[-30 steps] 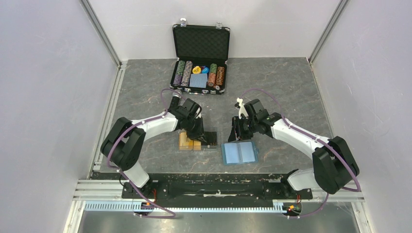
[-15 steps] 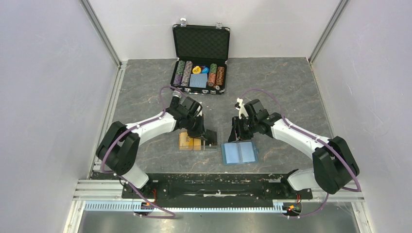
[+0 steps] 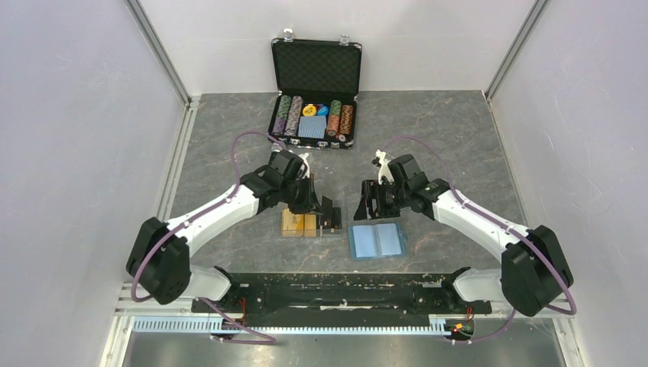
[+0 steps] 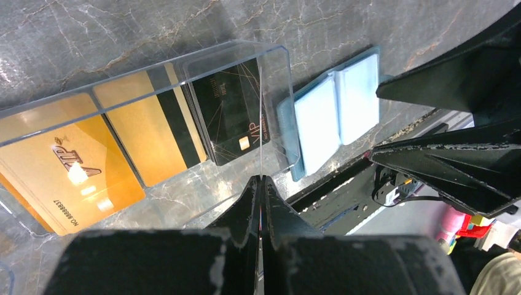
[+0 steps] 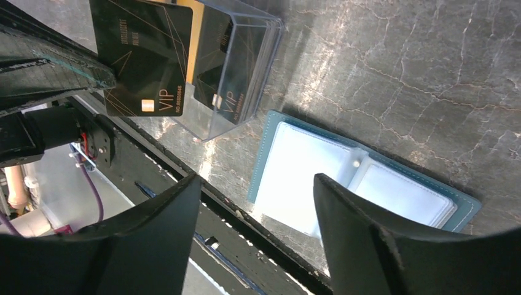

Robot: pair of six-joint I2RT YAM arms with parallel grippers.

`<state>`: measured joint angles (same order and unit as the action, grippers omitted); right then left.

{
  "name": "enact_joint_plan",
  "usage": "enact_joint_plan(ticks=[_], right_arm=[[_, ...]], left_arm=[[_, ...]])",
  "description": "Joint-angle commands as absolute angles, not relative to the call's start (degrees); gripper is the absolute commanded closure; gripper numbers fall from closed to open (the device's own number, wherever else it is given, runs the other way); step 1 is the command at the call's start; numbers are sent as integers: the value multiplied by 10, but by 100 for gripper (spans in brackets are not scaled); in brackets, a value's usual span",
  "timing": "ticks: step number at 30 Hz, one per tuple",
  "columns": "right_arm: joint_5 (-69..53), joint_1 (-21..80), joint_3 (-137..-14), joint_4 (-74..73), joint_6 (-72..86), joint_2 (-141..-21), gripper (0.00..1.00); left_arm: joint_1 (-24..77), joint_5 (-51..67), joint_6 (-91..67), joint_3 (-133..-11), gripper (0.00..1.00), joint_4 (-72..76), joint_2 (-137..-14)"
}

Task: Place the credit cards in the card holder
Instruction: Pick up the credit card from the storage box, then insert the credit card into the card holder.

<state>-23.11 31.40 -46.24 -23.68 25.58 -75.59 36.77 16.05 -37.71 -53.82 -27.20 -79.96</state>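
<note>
Left hand [image 4: 261, 179]: clamped on black card [image 5: 144, 58], seemingly above clear box [image 4: 279, 80].
Right hand [image 5: 255, 184]: gaped wide over card holder [image 5: 295, 166].
Card holder: lay open on table [image 3: 458, 153], nothing stowed yet.
Credit cards [image 4: 67, 160]: gold ones sat in clear box.

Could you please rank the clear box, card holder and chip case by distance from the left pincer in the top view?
1. The clear box, directly beside the left pincer.
2. The card holder, to its right.
3. The chip case, at the far edge.
</note>
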Motion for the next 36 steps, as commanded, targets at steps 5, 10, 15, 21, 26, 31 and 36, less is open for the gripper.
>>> enact_joint_plan(ticks=[5,10,15,21,26,31,36], right_arm=[[-293,306,-441,-132,313,-693,17],[-396,267,-376,21,400,-667,17],[-471,236,-325,141,473,-662,20],[-513,235,-306,245,533,-673,39],[-527,236,-296,295,565,-685,53],[-539,235,-292,315,578,-691,71],[-542,236,-288,333,588,-688,85]], left_arm=[[369,200,-450,-478,98,-158,-706],[369,243,-499,-439,98,-61,-670],[369,302,-542,-410,98,48,-665],[369,349,-575,-395,98,121,-678],[369,349,-583,-385,98,131,-675],[369,349,-590,-377,98,139,-675],[369,353,-590,-375,93,141,-684]])
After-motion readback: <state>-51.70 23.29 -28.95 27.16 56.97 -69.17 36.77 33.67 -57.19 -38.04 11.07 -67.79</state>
